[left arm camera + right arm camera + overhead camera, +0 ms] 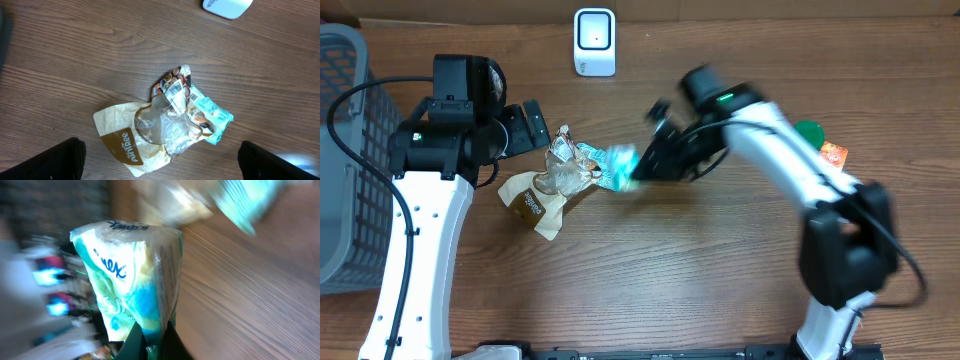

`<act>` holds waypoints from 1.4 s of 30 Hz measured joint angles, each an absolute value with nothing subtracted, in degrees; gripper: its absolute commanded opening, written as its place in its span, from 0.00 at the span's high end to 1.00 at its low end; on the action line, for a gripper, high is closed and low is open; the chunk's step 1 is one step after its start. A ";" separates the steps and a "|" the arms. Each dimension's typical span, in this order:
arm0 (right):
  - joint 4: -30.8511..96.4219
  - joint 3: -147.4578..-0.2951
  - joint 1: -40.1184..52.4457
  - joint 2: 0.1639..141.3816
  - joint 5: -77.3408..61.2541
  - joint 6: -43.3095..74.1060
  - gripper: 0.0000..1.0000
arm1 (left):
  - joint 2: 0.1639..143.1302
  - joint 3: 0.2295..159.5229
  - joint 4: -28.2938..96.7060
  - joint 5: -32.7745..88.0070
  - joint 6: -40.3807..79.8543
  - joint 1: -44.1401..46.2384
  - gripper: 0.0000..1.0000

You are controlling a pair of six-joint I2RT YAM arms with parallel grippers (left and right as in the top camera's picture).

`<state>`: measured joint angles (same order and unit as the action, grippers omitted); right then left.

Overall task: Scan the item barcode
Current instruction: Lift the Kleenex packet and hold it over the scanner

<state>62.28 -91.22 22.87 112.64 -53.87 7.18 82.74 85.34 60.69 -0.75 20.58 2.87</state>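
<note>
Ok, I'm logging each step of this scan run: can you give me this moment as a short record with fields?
right claw: shut on the tissue pack, pinching one end
packets: snack bag, tan pouch, teal packet, overlapping
left claw: open, empty, beside the snack bag
barcode: shows on the snack bag; none visible on the tissue pack
scanner: at the far side, apart from the tissue pack
basket: at the left edge of the overhead view

We see bare surface (660,270) along the near side and between the scanner (594,42) and the crumpled packets (555,185). The basket (345,160) walls off the left edge. The right gripper (638,168), clamped on a tissue pack (618,166), crowds the packets' right side; its arm crosses the middle right of the surface.
</note>
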 measured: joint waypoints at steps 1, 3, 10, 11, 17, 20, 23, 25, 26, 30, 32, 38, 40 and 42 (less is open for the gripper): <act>61.41 -91.59 20.43 110.87 -57.76 6.68 0.96 | 82.74 85.34 60.69 -0.75 20.58 2.87 0.00; 59.48 -92.14 16.49 108.73 -65.06 6.00 0.96 | 82.74 85.34 60.69 -0.75 20.58 2.87 0.01; 53.12 -92.47 11.14 108.01 -83.42 9.56 0.96 | 82.74 85.34 60.69 -0.75 20.58 2.87 0.00; 53.06 -92.47 11.14 108.01 -84.40 10.46 0.96 | 82.74 85.34 60.69 -0.75 20.58 2.87 0.00; 52.34 -92.47 11.14 108.01 -87.26 13.69 0.96 | 82.74 85.34 60.69 -0.75 20.58 2.87 0.00; 50.94 -92.47 11.16 108.01 -86.94 14.33 0.96 | 82.74 85.34 60.69 -0.75 20.58 2.87 0.01; 50.92 -92.47 11.46 108.01 -82.63 15.42 0.96 | 82.74 85.34 60.69 -0.75 20.58 2.87 0.00; 50.74 -92.47 12.01 108.01 -78.04 16.56 0.96 | 82.74 85.34 60.69 -0.75 20.58 2.87 0.00; 50.78 -92.55 12.58 108.01 -74.56 17.37 0.96 | 82.74 85.34 60.69 -0.75 20.58 2.87 0.00; 55.16 -97.17 15.05 108.49 -62.46 19.00 0.96 | 82.74 85.34 60.71 -0.75 20.58 2.87 0.01; 58.83 -103.61 16.40 109.16 -54.98 19.27 0.96 | 82.74 85.34 60.71 -0.75 20.58 2.87 0.00; 63.68 -129.78 21.41 113.86 -29.15 16.62 0.96 | 82.74 85.34 60.69 -0.75 20.58 2.87 0.00; 59.77 -133.62 23.64 115.26 -19.05 14.57 0.96 | 82.74 85.34 60.69 -0.78 20.58 2.87 0.01; 53.91 -134.82 25.71 117.19 -9.67 11.31 0.96 | 82.74 85.34 60.71 -0.78 20.58 2.87 0.01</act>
